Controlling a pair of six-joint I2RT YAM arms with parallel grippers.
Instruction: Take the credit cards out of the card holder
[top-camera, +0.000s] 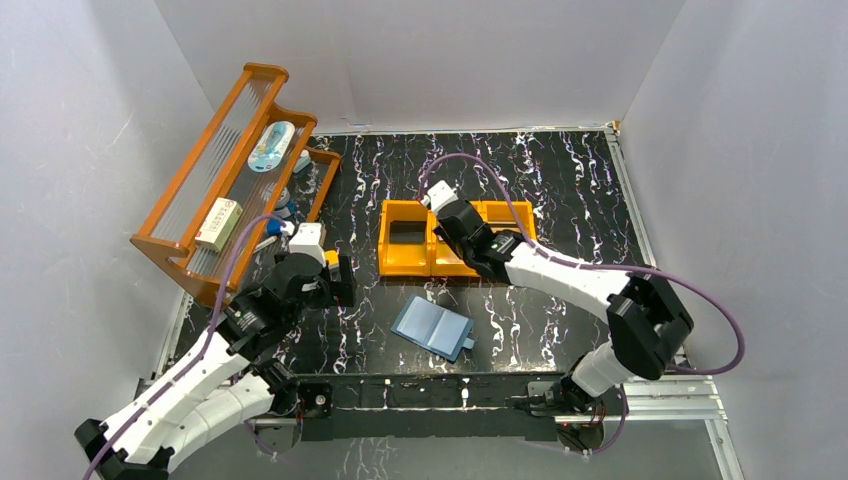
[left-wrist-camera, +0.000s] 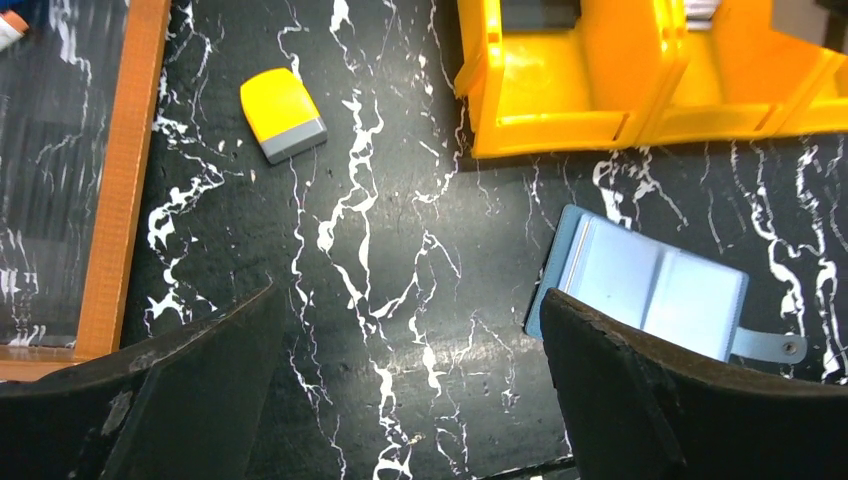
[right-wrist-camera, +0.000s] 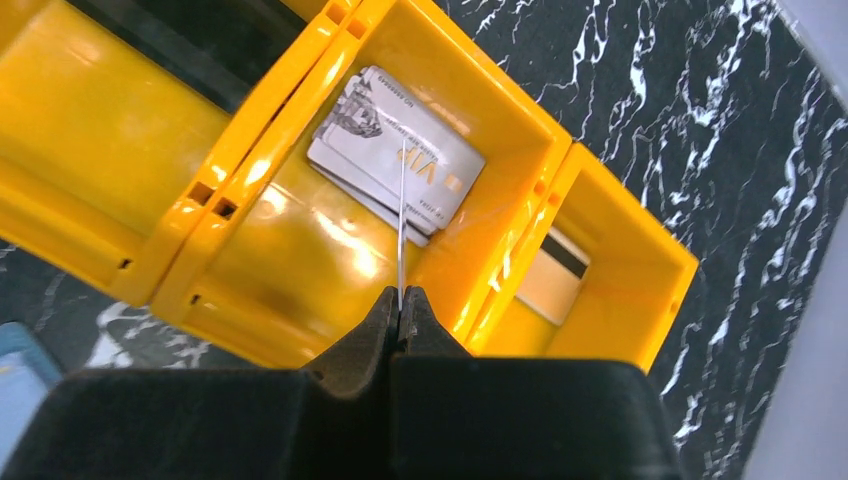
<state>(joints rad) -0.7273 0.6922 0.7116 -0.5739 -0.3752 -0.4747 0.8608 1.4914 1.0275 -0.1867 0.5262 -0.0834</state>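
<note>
Pinching a card (right-wrist-camera: 401, 230) edge-on over the bin (right-wrist-camera: 290, 270) near the desk's (top-camera: 560, 170) far edge, the right gripper (right-wrist-camera: 400, 305) is clamped, while the left gripper (left-wrist-camera: 408, 300) gapes wide, empty, above black marble.

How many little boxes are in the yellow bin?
3. The left box looks dark inside, the middle box holds a stack of grey cards, the right box holds one tan card. The right fingers pinch a thin card edge-on. None seem hidden.

Teal card holder (top-camera: 432, 328) open flat, pale inside up; grey credit cards (right-wrist-camera: 395, 160) stacked, bin (right-wrist-camera: 270, 290) middle compartment.
</note>
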